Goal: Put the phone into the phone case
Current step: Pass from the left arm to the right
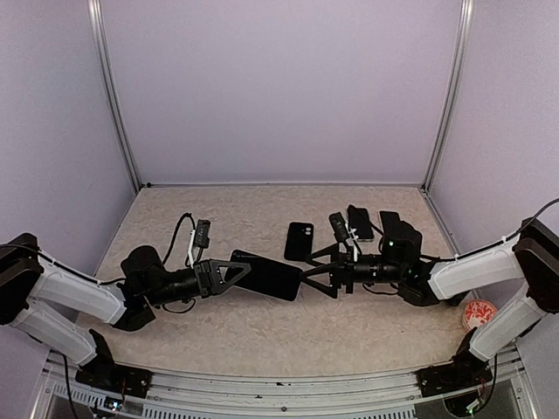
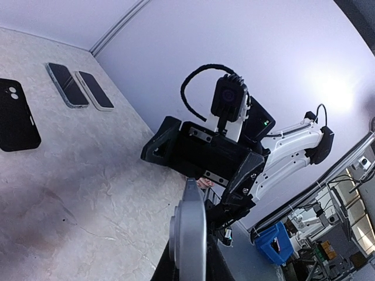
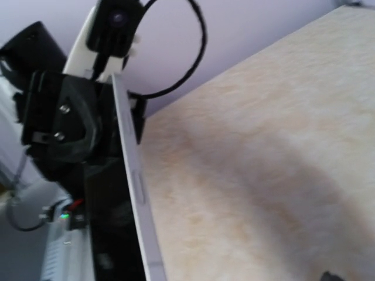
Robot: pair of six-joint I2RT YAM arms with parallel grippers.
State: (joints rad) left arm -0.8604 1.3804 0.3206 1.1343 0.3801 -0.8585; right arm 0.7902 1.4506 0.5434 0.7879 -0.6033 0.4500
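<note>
Left jaws clamped on phone (image 1: 266,275), pale-edged, midair; right jaws spread wide at its other end.

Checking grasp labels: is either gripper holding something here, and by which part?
The left gripper is shut on one short end of the black phone. The right gripper stands open by the other end, gripping nothing.

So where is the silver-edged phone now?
Top view: the phone is over the table centre, in the left gripper, the open right gripper at its other end.
</note>
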